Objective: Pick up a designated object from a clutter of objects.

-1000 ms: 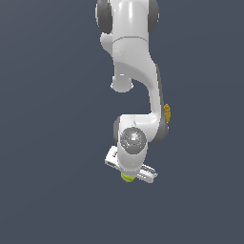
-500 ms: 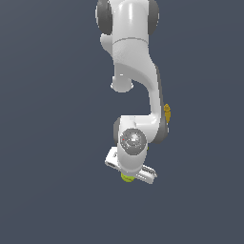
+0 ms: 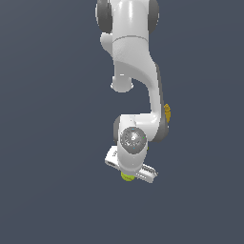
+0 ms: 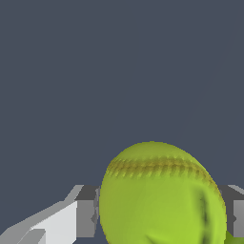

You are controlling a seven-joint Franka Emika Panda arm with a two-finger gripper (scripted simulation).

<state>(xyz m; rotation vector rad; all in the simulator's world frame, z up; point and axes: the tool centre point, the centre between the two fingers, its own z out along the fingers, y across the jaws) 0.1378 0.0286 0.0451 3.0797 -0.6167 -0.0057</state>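
The yellow-green tennis ball with its curved seam fills the space between my two fingers in the wrist view. In the exterior view only a small yellow-green edge of the ball shows below the white hand. My gripper is shut on the ball, with a pad against each side. Of the clutter, only a bit of the yellow-orange bottle shows, sticking out from behind the arm on the exterior view's right. The tiny green cube and the olive-green lumpy object are hidden.
The white arm reaches down the middle of the exterior view and covers the ground under it. Plain dark grey floor surrounds it on all sides.
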